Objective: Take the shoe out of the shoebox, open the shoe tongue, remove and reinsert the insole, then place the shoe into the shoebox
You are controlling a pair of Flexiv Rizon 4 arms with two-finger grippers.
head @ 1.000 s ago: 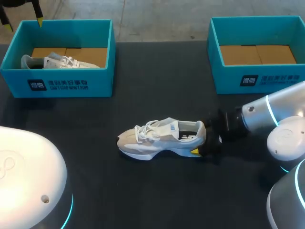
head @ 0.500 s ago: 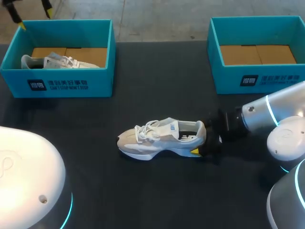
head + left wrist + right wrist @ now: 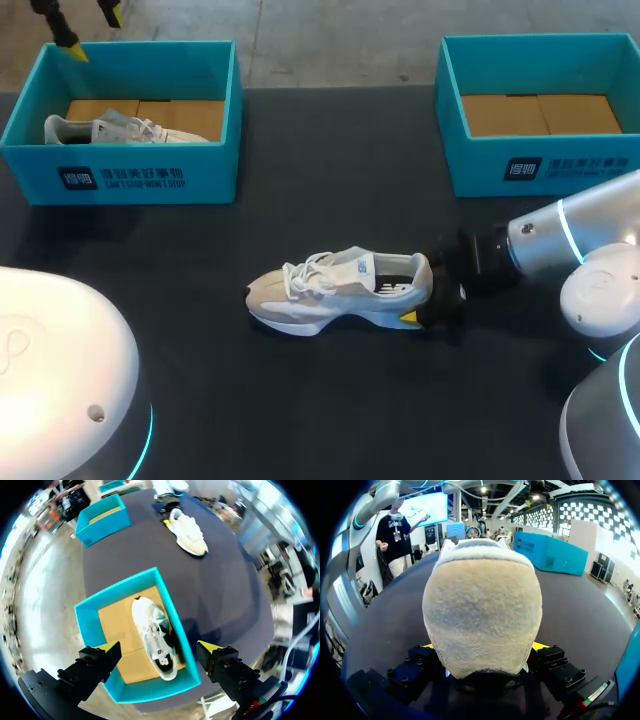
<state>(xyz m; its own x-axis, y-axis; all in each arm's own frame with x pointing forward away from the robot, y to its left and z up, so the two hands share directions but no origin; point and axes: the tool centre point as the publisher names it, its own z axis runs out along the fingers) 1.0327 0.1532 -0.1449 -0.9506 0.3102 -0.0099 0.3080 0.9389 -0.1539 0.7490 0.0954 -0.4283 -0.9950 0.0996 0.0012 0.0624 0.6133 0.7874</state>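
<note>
Suede heel of white sneaker (image 3: 480, 605) clamped in my right pincer (image 3: 484, 646) | left pincer (image 3: 159, 649) spread apart, boxed sneaker (image 3: 154, 636) below it | risk: heel-only grip, toe may swing.

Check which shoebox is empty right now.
The right box: only bare cardboard floor shows. The left box holds a white shoe; the loose shoe lies outside both, heel in the right gripper.
</note>
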